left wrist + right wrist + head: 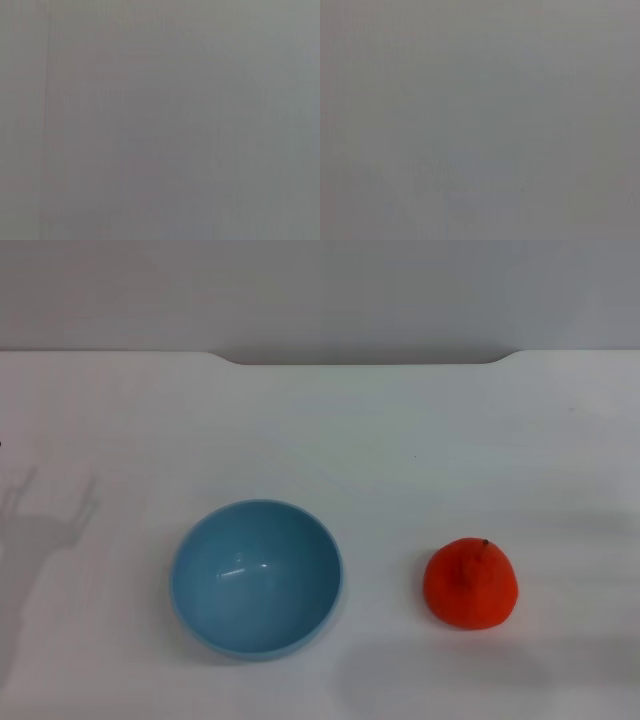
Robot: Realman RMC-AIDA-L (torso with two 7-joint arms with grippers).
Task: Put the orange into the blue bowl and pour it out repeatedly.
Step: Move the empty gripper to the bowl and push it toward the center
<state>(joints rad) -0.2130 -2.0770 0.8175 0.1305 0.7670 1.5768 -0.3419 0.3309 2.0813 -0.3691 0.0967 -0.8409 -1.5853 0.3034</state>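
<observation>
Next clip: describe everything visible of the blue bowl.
The blue bowl is round, deep and light blue, with a smooth glossy inside that shows small highlights and a plain rim. It stands upright and empty on the white table, left of the orange and apart from it. Nothing touches it but the table; neither gripper is in view.

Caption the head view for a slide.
Empty blue bowl and orange sit apart on the white table; neither tool in view.

Before me, the blue bowl (256, 578) looks smooth and glossy (highlights gleam inside); the orange (470, 584) has lumpy, duller skin; the table (400, 440) looks matt white.
</observation>
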